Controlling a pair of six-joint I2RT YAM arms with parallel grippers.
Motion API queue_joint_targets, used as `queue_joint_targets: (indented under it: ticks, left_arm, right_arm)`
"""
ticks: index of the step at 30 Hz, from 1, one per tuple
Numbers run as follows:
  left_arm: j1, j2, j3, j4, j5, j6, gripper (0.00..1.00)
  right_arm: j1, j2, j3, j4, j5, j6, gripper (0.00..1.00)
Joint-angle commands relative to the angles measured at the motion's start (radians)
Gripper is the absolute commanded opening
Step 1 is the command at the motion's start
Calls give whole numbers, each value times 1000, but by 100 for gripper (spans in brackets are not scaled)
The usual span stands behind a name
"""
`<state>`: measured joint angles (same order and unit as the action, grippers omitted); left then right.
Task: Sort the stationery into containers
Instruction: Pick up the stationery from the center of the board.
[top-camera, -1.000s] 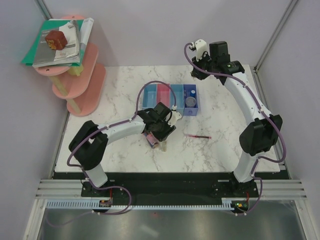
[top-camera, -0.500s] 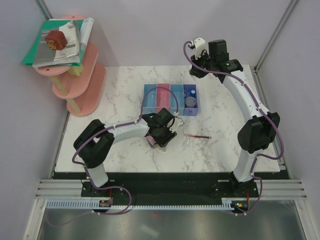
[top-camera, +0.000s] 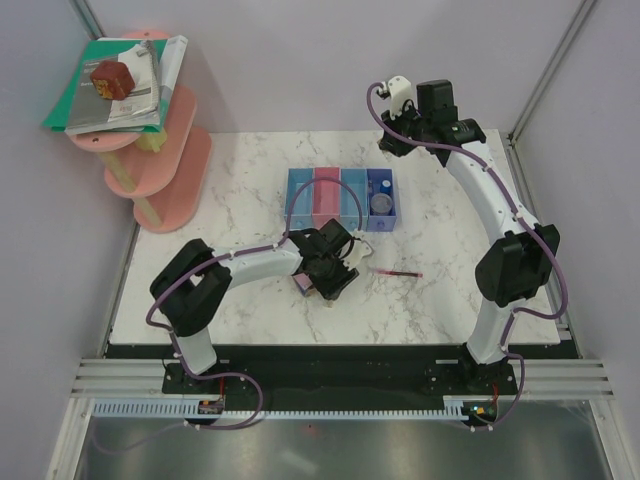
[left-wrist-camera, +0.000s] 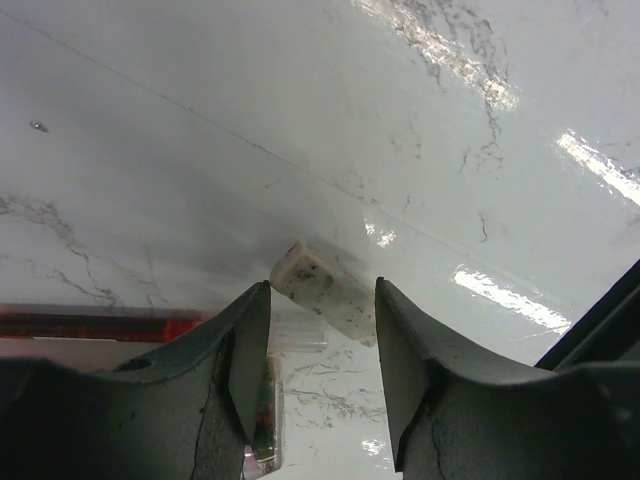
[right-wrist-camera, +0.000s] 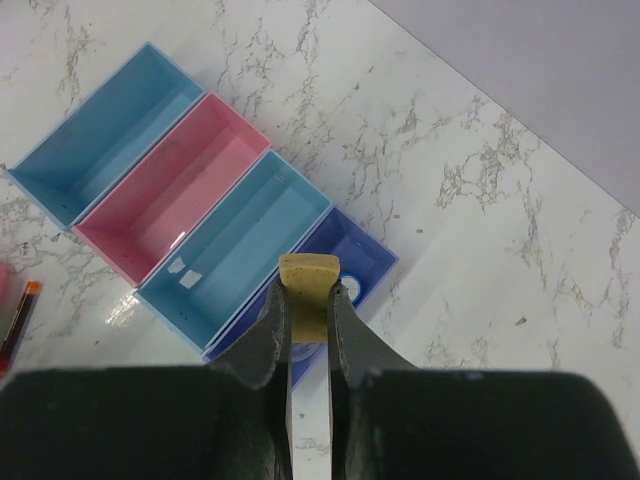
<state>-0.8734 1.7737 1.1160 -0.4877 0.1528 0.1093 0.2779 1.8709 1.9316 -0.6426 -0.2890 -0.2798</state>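
Note:
A pale speckled block (left-wrist-camera: 322, 290) lies on the marble just beyond my left gripper (left-wrist-camera: 321, 300), whose jaws stand open on either side of its near end. Beside the left finger (left-wrist-camera: 245, 360) lies a clear-and-pink item (left-wrist-camera: 264, 405), seen from above as a pink piece (top-camera: 306, 283) partly under the left gripper (top-camera: 333, 268). The thin red pen (top-camera: 395, 272) lies to the right. My right gripper (right-wrist-camera: 309, 292) is shut on a tan block (right-wrist-camera: 308, 268), high over the row of containers (top-camera: 340, 180), above the dark blue tray (right-wrist-camera: 365, 250). A grey cylinder (top-camera: 380, 204) rests in that tray.
A tiered pink shelf (top-camera: 165, 165) with stacked books and papers (top-camera: 115, 85) stands at the back left. Two small pale bits (right-wrist-camera: 181, 271) lie in the third, light blue tray (right-wrist-camera: 235, 240). The other light blue (right-wrist-camera: 105, 125) tray and the pink (right-wrist-camera: 165, 185) one hold nothing.
The left gripper has moved a little nearer over the loose items. The right arm shifted slightly, with the tan block still in its jaws.

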Motion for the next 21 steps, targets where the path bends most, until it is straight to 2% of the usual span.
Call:
queue_joint_targets:
  ticks: [1, 9, 11, 12, 13, 15, 16, 21]
  left_arm:
    - [-13, 20, 13, -9, 39, -34, 53]
    - [-38, 36, -16, 17, 22, -34, 53]
    - [-42, 39, -28, 23, 14, -30, 48]
    - [-42, 41, -30, 31, 5, -28, 45]
    - [-44, 41, -33, 34, 1, -26, 32]
    - [-44, 44, -30, 34, -15, -17, 15]
    - [-42, 46, -25, 34, -18, -14, 2]
    - [-44, 24, -12, 23, -19, 0, 2]
  right_arm:
    - [3, -36, -6, 35, -21, 10, 0]
    - [3, -56, -22, 37, -29, 10, 0]
    - [4, -59, -20, 38, -33, 11, 1]
    - [4, -61, -19, 38, -33, 13, 0]
    - [4, -62, -19, 38, -35, 16, 0]
    - [3, -65, -19, 37, -39, 17, 0]
    - [3, -65, -17, 37, -39, 19, 0]
    - [4, -70, -25, 38, -29, 14, 1]
